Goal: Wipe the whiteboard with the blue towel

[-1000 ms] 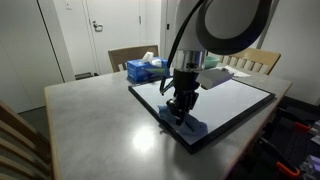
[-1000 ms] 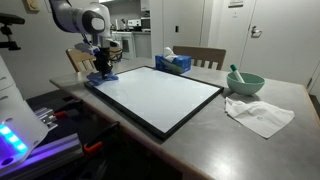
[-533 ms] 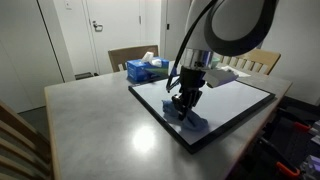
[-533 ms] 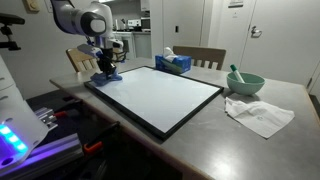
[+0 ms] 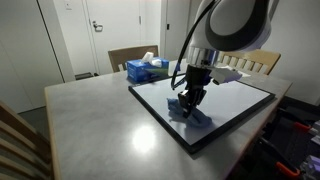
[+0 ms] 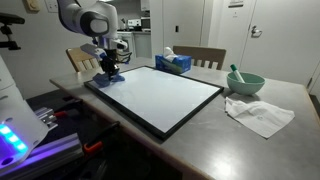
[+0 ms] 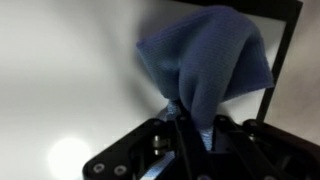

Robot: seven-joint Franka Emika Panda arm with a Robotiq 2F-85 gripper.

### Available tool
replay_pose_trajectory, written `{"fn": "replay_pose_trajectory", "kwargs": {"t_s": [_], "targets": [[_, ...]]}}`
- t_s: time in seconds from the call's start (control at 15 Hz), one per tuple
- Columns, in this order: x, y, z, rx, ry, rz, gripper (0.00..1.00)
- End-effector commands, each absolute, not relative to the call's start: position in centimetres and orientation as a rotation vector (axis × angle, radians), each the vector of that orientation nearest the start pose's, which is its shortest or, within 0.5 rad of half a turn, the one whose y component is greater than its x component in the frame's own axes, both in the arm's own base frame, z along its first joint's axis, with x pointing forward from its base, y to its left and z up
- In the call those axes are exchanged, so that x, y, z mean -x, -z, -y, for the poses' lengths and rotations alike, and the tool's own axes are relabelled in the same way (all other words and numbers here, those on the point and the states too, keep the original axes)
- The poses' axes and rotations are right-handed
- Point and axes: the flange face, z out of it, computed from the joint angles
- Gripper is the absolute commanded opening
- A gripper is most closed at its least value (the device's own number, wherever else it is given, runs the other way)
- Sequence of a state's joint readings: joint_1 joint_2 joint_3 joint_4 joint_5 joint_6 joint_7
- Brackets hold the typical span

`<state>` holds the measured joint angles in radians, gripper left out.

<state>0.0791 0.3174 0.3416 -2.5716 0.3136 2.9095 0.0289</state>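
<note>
Gripper [image 6: 108, 70]: I have it clamped shut on the blue towel [image 6: 111, 77], over the board's left-hand corner in an exterior view.
Towel in wrist view [image 7: 205, 60]: pinched at one end, with the rest bunched up in a fold.
Whiteboard [image 6: 155, 95]: flat on the surface [image 6: 290, 100].
Tissue box [image 6: 173, 63]: behind the board's far edge.
Bowl [image 6: 245, 82]: right of the board, with a crumpled white cloth [image 6: 258, 115] just beside it.
</note>
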Motion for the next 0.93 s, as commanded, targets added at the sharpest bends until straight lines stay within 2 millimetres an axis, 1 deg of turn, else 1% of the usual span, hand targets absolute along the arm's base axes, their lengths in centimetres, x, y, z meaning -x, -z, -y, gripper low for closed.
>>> {"fn": "replay_pose_trajectory", "kwargs": {"t_s": [0.0,0.33,0.4,0.47,0.53,0.73,0.8,0.87], "targets": [[-37.1,-11.3,-13.6,2.956,-0.2,0.078,0.04],[-35.8,-11.6,-11.5,2.936,-0.217,-0.002,0.04],[-35.9,-11.9,-11.4,2.94,-0.217,-0.013,0.04],[-36.5,-12.8,-12.2,2.955,-0.193,-0.005,0.04],[-39.2,-15.7,-13.7,2.938,-0.064,0.0,0.16],[-39.0,-15.7,-13.5,2.942,-0.067,-0.002,0.16],[-39.1,-15.4,-13.8,2.951,-0.089,0.014,0.04],[-39.2,-15.1,-13.8,2.95,-0.099,0.03,0.04]]}}
